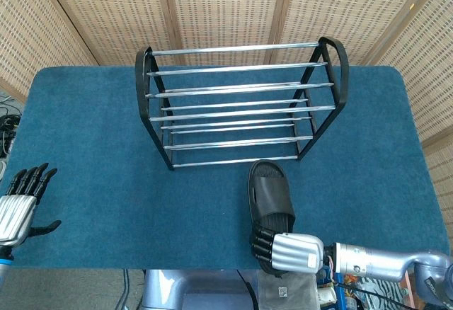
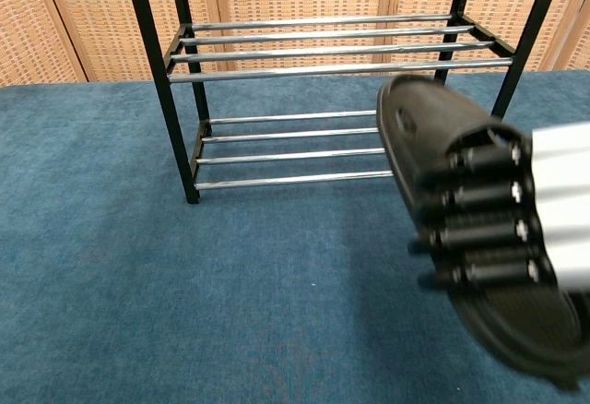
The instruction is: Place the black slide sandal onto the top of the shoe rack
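The black slide sandal [image 1: 270, 195] hangs above the counter's near edge, in front of the shoe rack [image 1: 241, 101], its long axis pointing toward the rack, whose top rails lie farther back and higher. The right hand [image 1: 287, 251] grips its heel end, fingers wrapped over it. The left hand [image 1: 15, 208] hovers spread and empty at the near-left corner.

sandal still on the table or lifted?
Lifted: the right robot hand grips the black sandal; the chest view shows its sole raised before the shoe rack.

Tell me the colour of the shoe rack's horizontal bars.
Shiny silver metal bars on a black frame; clearest in the head view.
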